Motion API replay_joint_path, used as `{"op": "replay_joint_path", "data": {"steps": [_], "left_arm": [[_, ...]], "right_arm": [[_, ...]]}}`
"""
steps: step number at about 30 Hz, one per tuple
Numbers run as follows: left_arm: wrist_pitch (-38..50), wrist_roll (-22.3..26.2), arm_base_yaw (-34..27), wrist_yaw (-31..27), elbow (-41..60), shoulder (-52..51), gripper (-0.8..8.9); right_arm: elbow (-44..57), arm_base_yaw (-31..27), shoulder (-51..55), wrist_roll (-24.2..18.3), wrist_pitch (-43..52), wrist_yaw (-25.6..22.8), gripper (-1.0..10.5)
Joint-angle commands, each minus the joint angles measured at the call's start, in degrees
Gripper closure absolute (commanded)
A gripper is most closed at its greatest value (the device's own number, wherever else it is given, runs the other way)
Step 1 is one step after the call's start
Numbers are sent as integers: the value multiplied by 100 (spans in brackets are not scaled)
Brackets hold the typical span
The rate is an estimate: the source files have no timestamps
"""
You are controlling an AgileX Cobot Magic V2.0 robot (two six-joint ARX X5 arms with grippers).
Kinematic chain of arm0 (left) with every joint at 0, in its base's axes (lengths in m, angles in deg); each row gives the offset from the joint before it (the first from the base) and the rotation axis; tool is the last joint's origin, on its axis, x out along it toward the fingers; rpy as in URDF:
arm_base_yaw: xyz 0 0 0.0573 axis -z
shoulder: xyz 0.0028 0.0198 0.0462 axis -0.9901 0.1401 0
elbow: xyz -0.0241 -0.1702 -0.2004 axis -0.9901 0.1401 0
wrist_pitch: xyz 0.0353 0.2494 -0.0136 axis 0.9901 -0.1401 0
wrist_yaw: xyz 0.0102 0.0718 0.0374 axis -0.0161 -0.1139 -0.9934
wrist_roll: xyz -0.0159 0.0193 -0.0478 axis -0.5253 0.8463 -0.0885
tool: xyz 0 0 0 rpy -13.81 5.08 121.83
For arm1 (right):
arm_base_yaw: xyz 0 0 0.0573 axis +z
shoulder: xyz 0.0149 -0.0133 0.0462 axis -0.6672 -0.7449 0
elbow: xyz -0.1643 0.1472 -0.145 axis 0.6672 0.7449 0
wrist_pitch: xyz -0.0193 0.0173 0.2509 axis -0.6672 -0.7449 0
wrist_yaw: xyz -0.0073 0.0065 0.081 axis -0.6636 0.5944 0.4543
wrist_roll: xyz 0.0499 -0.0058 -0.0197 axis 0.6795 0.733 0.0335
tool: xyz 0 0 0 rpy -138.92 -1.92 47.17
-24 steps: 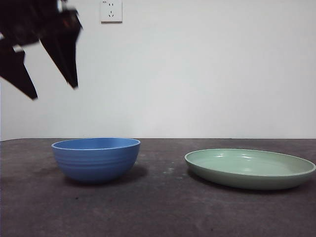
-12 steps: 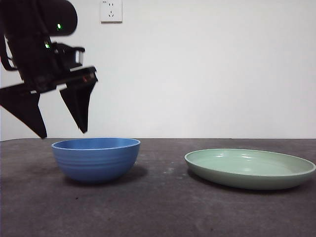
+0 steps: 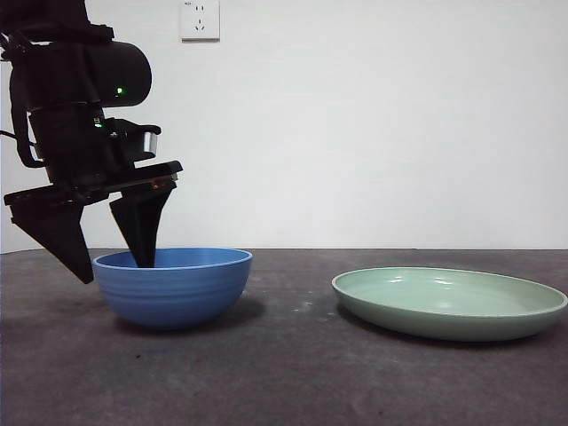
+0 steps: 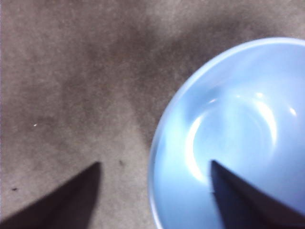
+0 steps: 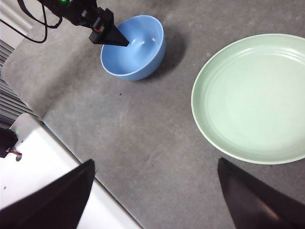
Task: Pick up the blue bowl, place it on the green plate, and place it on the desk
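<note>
The blue bowl (image 3: 173, 288) stands upright on the desk (image 3: 293, 382) at the left. The green plate (image 3: 448, 306) lies to its right, apart from it and with nothing on it. My left gripper (image 3: 115, 266) is open and low over the bowl's left wall, one jaw inside the bowl and one outside it. In the left wrist view the gripper (image 4: 155, 164) straddles the rim of the bowl (image 4: 238, 133). My right gripper (image 5: 156, 162) is open and holds nothing, high above the desk, looking down on the bowl (image 5: 136, 47) and the plate (image 5: 252, 95).
A white wall with a socket (image 3: 200, 19) stands behind the desk. The right wrist view shows the desk's edge with a white surface (image 5: 43, 191) beyond it, and the left arm (image 5: 76, 12) reaching to the bowl.
My left gripper has come down from the top left to the bowl's left rim, jaws still open. The bowl and the plate have not moved.
</note>
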Motion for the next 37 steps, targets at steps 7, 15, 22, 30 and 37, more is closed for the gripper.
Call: {"op": "replay_joint_path", "data": {"steps": [7,15,22,30,37], "left_arm": [[52,-142,24,-28,-136,94,804],[103,-190,24,-22,-157,44,804],[107,-306,114,-17,-175,-415,804],[98,-472,457,92,-308,-1078,804],[201,-772,942,240,-693,-1054,804]], "right_arm": [[-111,28,-31,-26,57,0,533],[-111,28,-31,-26,57,-2,533],[-111,28,-28,-26,63,-2,533],[-111,26,-28,87,127,-151,533],[-111,24,101,330,190,-350,533]]}}
